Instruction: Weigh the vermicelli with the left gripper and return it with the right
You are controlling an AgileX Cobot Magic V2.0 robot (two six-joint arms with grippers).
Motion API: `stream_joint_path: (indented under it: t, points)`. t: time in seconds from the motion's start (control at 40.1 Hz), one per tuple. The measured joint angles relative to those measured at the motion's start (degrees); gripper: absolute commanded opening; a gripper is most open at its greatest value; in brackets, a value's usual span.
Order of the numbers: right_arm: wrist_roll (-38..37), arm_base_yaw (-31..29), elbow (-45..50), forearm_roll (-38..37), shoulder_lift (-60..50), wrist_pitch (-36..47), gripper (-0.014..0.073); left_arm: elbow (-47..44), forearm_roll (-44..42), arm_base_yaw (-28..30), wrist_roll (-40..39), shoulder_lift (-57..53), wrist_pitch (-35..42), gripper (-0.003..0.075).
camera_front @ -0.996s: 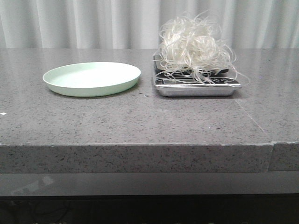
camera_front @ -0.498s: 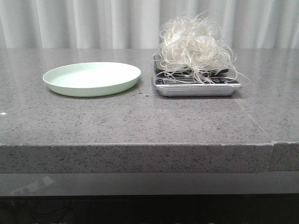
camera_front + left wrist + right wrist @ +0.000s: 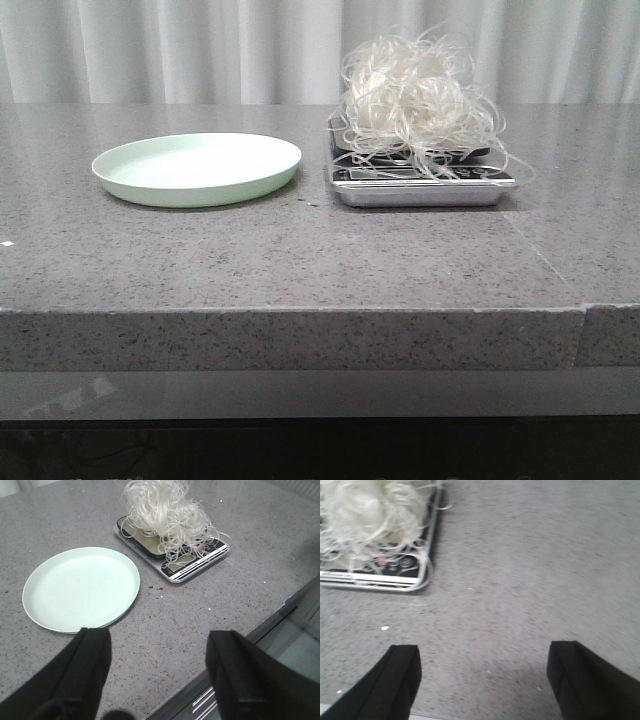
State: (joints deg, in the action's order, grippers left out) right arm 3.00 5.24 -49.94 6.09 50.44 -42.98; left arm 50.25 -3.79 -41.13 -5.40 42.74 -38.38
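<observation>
The vermicelli (image 3: 415, 100), a fluffy white tangle of thin strands, lies on the silver kitchen scale (image 3: 420, 185) at the back right of the table; it also shows in the left wrist view (image 3: 165, 512) and the right wrist view (image 3: 367, 515). The pale green plate (image 3: 197, 168) lies empty to the left of the scale. My left gripper (image 3: 160, 640) is open and empty, over the table's front edge near the plate (image 3: 82, 587). My right gripper (image 3: 482, 655) is open and empty, over bare table to the right of the scale (image 3: 395, 580). Neither gripper shows in the front view.
The grey speckled stone table (image 3: 300, 260) has a front edge with a seam at the right (image 3: 583, 310). A white curtain (image 3: 200, 50) hangs behind. Loose strands hang over the scale's front.
</observation>
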Motion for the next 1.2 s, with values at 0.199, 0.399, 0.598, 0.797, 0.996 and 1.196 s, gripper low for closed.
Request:
stream_joint_path:
  t: [0.199,0.399,0.598,0.797,0.996,1.196]
  points:
    - [3.01,7.48,-5.91,1.21,10.07,0.34,0.0628,0.00,-0.10,0.00,0.00,0.00,0.00,0.0501]
    - [3.49,11.75,-14.93,1.33,21.44,0.88,0.0628,0.00,-0.07,0.00,0.00,0.00,0.00,0.0501]
    - [3.62,13.02,-25.74,1.45,33.10,1.02,0.0628,0.00,-0.07,0.00,0.00,0.00,0.00,0.0501]
    - [3.62,13.02,-35.85,1.68,42.79,-0.13,0.0628,0.00,-0.07,0.00,0.00,0.00,0.00,0.0501]
    - [3.62,13.02,-44.03,3.23,50.63,-2.31,0.0628,0.00,-0.07,0.00,0.00,0.00,0.00,0.0501]
    - [3.62,13.22,-49.28,3.55,56.33,-6.55,0.0628,0.00,-0.07,0.00,0.00,0.00,0.00,0.0501]
